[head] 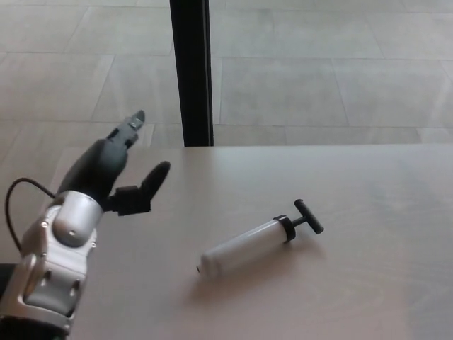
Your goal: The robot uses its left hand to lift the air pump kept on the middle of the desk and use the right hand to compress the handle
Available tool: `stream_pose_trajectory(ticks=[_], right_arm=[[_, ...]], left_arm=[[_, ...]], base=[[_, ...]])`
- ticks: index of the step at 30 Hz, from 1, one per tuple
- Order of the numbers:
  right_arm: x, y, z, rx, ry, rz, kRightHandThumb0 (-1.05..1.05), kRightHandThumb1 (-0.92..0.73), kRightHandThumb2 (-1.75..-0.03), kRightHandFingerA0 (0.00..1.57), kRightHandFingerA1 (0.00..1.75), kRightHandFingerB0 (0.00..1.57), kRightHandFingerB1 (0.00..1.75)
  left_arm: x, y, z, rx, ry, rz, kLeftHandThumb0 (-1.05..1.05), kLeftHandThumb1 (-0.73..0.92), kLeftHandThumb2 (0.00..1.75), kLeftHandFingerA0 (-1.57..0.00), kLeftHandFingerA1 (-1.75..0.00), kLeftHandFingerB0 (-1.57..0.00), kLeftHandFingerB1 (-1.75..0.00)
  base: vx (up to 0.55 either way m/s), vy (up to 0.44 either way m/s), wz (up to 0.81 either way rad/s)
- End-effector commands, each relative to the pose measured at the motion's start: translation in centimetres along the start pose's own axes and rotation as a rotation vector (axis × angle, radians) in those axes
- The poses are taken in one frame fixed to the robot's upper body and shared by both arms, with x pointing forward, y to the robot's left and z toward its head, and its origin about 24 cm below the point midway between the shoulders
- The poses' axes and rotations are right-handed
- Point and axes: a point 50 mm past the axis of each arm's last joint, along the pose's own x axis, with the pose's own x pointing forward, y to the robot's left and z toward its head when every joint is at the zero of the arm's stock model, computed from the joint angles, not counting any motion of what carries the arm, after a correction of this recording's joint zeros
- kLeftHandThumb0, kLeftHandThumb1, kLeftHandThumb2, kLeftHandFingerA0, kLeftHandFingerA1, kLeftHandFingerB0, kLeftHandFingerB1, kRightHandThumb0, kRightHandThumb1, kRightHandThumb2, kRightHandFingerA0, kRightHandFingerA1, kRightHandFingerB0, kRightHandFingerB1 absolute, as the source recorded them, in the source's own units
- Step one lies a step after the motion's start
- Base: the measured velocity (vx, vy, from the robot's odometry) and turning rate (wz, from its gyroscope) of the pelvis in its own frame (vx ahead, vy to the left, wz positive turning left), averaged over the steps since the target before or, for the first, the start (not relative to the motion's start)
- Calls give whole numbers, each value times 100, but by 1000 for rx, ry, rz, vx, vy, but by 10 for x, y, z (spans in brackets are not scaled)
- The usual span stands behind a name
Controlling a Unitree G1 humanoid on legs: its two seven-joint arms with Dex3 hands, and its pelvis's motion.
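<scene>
White-barrelled air pump [248, 244] lies on its side near the middle of the pale wood-grain surface [368, 191], untouched by either hand. Barrel runs diagonally, closed end toward the lower left, black collar and T-handle [308, 216] at the upper right; a short length of rod shows between collar and handle. Soft shadow under the barrel, so it rests flat on the surface. Left hand [117, 166] is raised at the far left, well apart from the pump, over the surface's left edge. Hand released: fingers [132, 124] point up and away, thumb [152, 180] juts toward the right, nothing between them. Silver wrist housing [71, 219] sits below the hand, with a black cable [18, 195] looping off its left side. Right hand not in view. Beyond the surface: grey tiled floor [318, 71] and a black vertical post [191, 71] rising from behind the far edge.
</scene>
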Motion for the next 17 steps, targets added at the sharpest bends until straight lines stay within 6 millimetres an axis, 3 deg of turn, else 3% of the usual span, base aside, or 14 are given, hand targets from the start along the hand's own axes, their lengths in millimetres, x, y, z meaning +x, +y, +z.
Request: stream_pose_trajectory(ticks=[1, 2, 3, 5, 6, 8, 9, 10, 11, 12, 13, 14, 15, 17], right_arm=[[-79, -187, 26, 42, -108, -474, -39, -46, -111, 4, 57, 0, 53], [-88, -197, 25, 37, -105, -515, -39, -46, -110, 4, 57, 0, 53], [-107, -218, 21, 34, -87, -605, -39, -47, -111, 3, 57, 0, 53], [-120, -228, 16, 27, -74, -657, -39, -48, -112, 3, 57, 0, 53], [-121, -229, 16, 27, -73, -661, -39, -48, -112, 3, 57, 0, 53], [-142, -245, 7, 27, -43, -743, -39, -46, -111, 3, 56, 0, 53], [-159, -257, -4, 50, -14, -813, -88, -73, -114, 10, 69, 2, 52], [-168, -263, -12, 92, -5, -865, -88, -73, -114, 10, 69, 2, 52], [-171, -265, -13, 100, -4, -875, -88, -73, -114, 10, 69, 2, 52], [-180, -268, -21, 81, 30, -910, -80, -77, -121, 0, 62, 0, 38], [-188, -270, -29, 88, 46, -955, -81, -77, -122, 0, 61, 0, 34], [-191, -271, -34, 110, 26, -977, -80, -76, -121, 0, 62, 0, 34], [-194, -272, -39, 139, 18, -1015, -87, -77, -119, 11, 68, 0, 38], [-195, -273, -40, 149, 16, -1027, -87, -77, -119, 11, 68, 0, 38]], left_arm=[[-191, 211, -147, -1074, -192, 752, -79, 78, 114, 0, -33, 0, -20], [-211, 209, -166, -1063, -114, 815, -75, 72, 109, -3, -41, -3, -29], [-255, 205, -198, -1052, 9, 947, -79, 70, 107, -1, -40, -6, -27], [-280, 202, -212, -1054, 62, 1021, -78, 69, 109, -2, -43, -3, -29], [-283, 202, -213, -1055, 65, 1027, -78, 69, 109, -2, -43, -3, -29], [-320, 192, -231, -1130, 93, 1140, -81, 70, 108, -1, -40, -5, -27], [-352, 182, -248, -1138, 178, 1251, -79, 68, 105, -5, -45, -5, -29], [-368, 175, -255, -1155, 221, 1321, -79, 68, 105, -5, -45, -5, -29], [-372, 174, -256, -1160, 229, 1334, -79, 68, 105, -5, -45, -5, -29], [-385, 167, -262, -1173, 300, 1416, -74, 87, 67, -14, -57, -13, -33], [-396, 160, -266, -1186, 360, 1486, -72, 86, 66, -17, -60, -16, -35], [-399, 157, -266, -1183, 375, 1482, -36, 55, 112, -3, -54, 0, -50], [-401, 153, -267, -1181, 393, 1473, -36, 56, 112, -3, -54, 0, -50], [-402, 152, -267, -1184, 396, 1471, -36, 56, 112, -3, -54, 0, -50]], base=[[0, 0, 0], [0, 0, 0], [0, 0, 0], [0, 0, 0], [0, 0, 0], [0, 0, 0], [0, 0, 0], [0, 0, 0], [0, 0, 0], [0, 0, 0], [0, 0, 0], [0, 0, 0], [0, 0, 0], [0, 0, 0]])
